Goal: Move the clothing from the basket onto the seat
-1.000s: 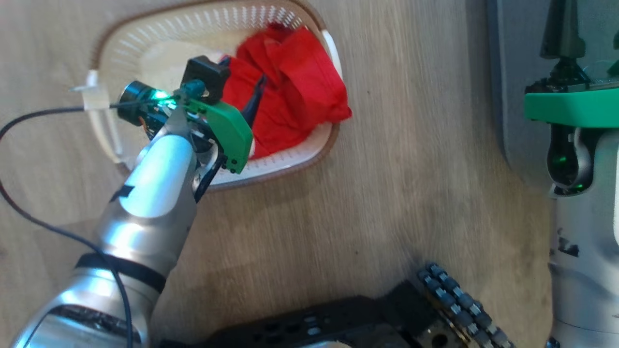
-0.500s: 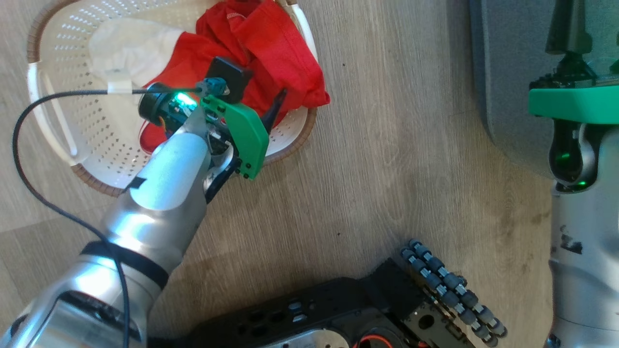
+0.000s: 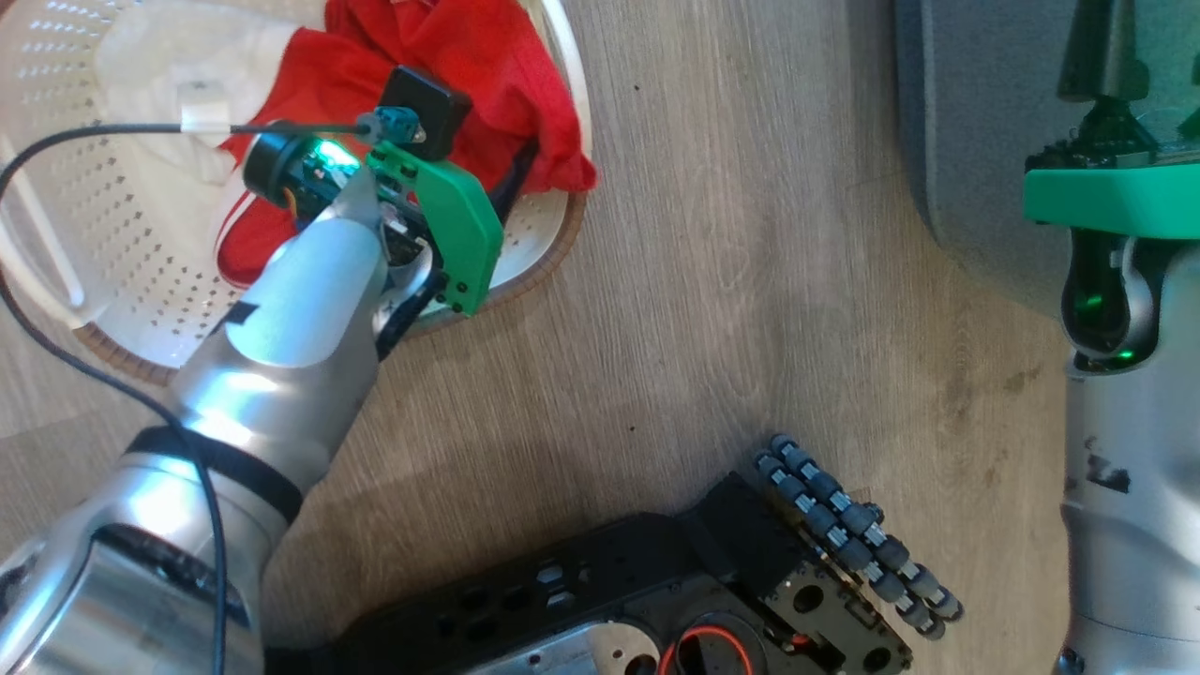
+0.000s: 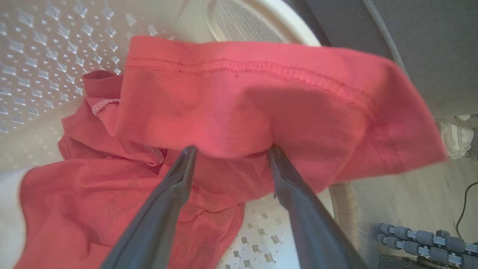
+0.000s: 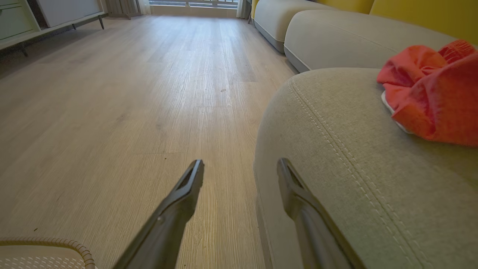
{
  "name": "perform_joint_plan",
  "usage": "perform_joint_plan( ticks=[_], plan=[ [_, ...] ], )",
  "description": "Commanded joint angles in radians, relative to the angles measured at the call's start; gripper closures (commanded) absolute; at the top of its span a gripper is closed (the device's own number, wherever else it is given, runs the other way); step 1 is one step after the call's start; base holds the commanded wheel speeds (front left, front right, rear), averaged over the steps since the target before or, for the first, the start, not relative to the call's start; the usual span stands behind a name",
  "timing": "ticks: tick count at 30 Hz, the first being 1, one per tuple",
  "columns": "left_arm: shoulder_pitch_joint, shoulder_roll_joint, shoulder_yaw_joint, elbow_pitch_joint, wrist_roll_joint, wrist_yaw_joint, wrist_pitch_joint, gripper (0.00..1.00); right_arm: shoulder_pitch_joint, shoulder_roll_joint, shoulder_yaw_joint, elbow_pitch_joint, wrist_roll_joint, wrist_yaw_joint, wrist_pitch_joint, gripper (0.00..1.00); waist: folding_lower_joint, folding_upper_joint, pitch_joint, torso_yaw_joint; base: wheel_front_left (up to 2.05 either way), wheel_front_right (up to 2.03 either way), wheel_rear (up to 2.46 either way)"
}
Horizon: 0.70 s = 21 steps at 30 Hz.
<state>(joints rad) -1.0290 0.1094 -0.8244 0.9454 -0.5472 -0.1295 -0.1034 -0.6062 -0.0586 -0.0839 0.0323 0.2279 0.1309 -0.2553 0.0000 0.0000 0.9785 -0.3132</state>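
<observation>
On the head view I have the cream basket (image 3: 539, 248) at the upper left, standing on the wooden floor (image 3: 731, 281). Red clothing (image 3: 469, 56) is heaped in its right half, and one flap hangs out over the right rim. A white piece (image 3: 159, 66) lies beside the red to the left, and the perforated bottom below that is bare. My left gripper (image 3: 517, 173) reaches in over the near rim, one dark finger lying against the red fabric. The grey seat (image 3: 975, 141) fills the upper right corner, well apart from the basket. My right gripper (image 3: 1095, 47) is above the seat; from this angle I cannot tell how far it is open.

On the left wrist view the left gripper (image 4: 231, 150) has its two fingers spread wide. Both tips are tucked under a hemmed fold of the clothing (image 4: 231, 101), and nothing is pinched between them. More red fabric lies crumpled lower down, inside the basket (image 4: 44, 56), with a white panel (image 4: 9, 209) at the far left. The basket's white handle (image 4: 261, 22) arches behind the fold.

On the right wrist view the right gripper (image 5: 239, 164) is spread just as wide and holds nothing. One finger is over the floor (image 5: 149, 93), the other against the seat (image 5: 336, 168). A bunched red garment (image 5: 437, 97) with a white edge lies on top of the seat at the right. A corner of the basket's woven rim (image 5: 56, 244) shows at the lower left.
</observation>
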Motion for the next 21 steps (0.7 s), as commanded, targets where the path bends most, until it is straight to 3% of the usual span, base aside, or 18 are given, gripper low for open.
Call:
perform_joint_plan(
  ticks=[1, 7, 8, 10, 15, 21],
  plan=[
    [-0.006, 0.016, 0.004, -0.008, -0.003, -0.001, -0.008, 0.00, 0.019, 0.008, 0.009, -0.029, 0.008, 0.000, -0.006, 0.00, 0.0000, 0.0000, 0.006, -0.005, 0.00, 0.00, 0.00],
    [-0.041, 0.017, -0.021, 0.054, -0.015, -0.001, -0.027, 0.00, 0.021, 0.008, 0.008, -0.033, 0.018, 0.000, -0.006, 0.00, 0.0000, 0.0000, 0.023, -0.016, 0.00, 0.00, 0.00],
    [-0.046, 0.016, -0.026, 0.065, -0.015, -0.001, -0.031, 0.37, 0.021, 0.008, 0.008, -0.033, 0.020, 0.000, -0.006, 0.00, 0.0000, 0.0000, 0.026, -0.018, 0.00, 0.00, 0.00],
    [-0.054, 0.013, -0.035, 0.084, -0.018, -0.001, -0.042, 1.00, 0.020, 0.008, 0.008, -0.032, 0.022, 0.000, -0.006, 0.00, 0.0000, 0.0000, 0.028, -0.022, 0.00, 0.00, 0.00],
    [-0.056, 0.002, -0.056, 0.107, -0.044, -0.001, -0.083, 1.00, 0.025, 0.008, -0.010, -0.026, 0.016, 0.000, -0.006, 0.00, 0.0000, 0.0000, 0.007, -0.013, 0.00, 0.00, 0.00],
    [-0.031, 0.001, -0.046, 0.093, -0.098, -0.001, -0.140, 1.00, 0.057, 0.008, -0.046, -0.016, -0.025, 0.000, -0.006, 0.00, 0.0000, 0.0000, -0.079, 0.046, 0.00, 0.00, 0.00]
  ],
)
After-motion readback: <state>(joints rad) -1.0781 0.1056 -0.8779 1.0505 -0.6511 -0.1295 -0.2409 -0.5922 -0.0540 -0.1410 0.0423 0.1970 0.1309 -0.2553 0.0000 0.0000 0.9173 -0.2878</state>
